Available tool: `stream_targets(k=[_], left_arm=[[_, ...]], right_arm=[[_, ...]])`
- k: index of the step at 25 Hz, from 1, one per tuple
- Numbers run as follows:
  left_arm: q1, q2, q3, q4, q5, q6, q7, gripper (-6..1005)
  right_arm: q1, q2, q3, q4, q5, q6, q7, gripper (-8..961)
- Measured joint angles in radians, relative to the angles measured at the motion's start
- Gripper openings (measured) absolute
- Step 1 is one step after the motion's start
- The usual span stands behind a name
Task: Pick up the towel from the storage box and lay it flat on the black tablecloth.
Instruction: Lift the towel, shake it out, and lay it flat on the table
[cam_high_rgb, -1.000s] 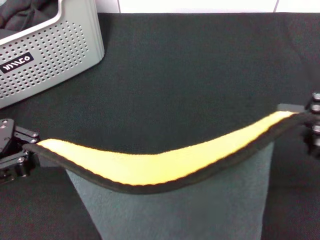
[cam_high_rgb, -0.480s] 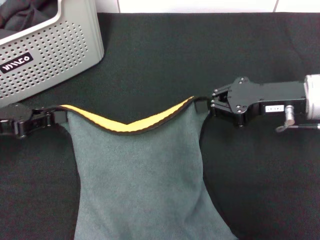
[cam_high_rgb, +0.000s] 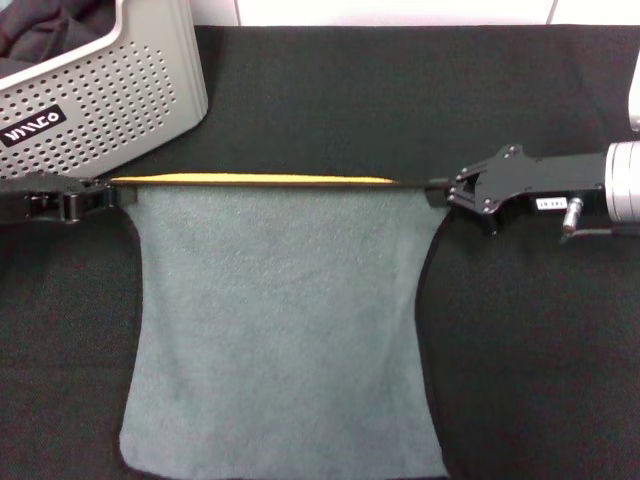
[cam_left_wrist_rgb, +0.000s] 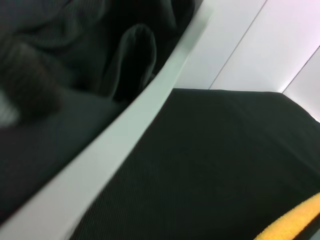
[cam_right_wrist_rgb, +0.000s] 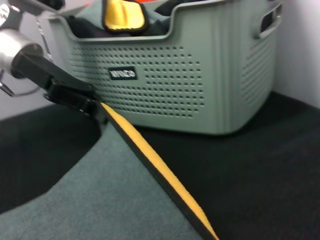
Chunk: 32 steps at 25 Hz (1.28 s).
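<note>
The towel (cam_high_rgb: 280, 320) lies grey-green side up on the black tablecloth (cam_high_rgb: 400, 100), its near part spread flat. Its far edge is pulled taut in a straight line, showing a thin yellow strip. My left gripper (cam_high_rgb: 112, 190) is shut on the far left corner and my right gripper (cam_high_rgb: 432, 187) is shut on the far right corner. The right wrist view shows the left gripper (cam_right_wrist_rgb: 92, 107) pinching that corner, with the towel's yellow edge (cam_right_wrist_rgb: 155, 165) running off from it. The storage box (cam_high_rgb: 110, 90) stands at the far left.
Dark cloth (cam_left_wrist_rgb: 75, 60) lies bunched inside the storage box (cam_right_wrist_rgb: 200, 75), and a yellow piece with a black edge (cam_right_wrist_rgb: 122, 15) sticks up over its rim. A white wall runs behind the table's far edge. Black tablecloth (cam_high_rgb: 540, 350) stretches to the right of the towel.
Both grippers have drawn apart and lowered, pulling the sagging far edge straight. The towel has spread out flatter over the tablecloth, with more grey-green surface showing.
</note>
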Motion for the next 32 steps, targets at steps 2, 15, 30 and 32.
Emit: stream_targets(k=[2, 15, 30, 32], left_arm=[[-0.015, -0.003, 0.002, 0.000, 0.014, -0.016, 0.000, 25], [-0.058, -0.022, 0.001, -0.003, 0.053, -0.069, -0.002, 33], [-0.064, -0.054, 0.001, -0.005, 0.085, -0.145, 0.006, 42], [-0.065, -0.059, 0.001, -0.005, 0.085, -0.154, 0.006, 44]], right_arm=[[0.003, -0.002, 0.001, -0.007, -0.004, -0.025, -0.010, 120], [0.079, 0.003, -0.003, -0.030, -0.098, -0.126, -0.032, 123], [0.098, 0.014, -0.016, 0.016, -0.128, -0.216, -0.038, 127], [0.096, 0.015, -0.017, 0.017, -0.127, -0.217, -0.043, 128]])
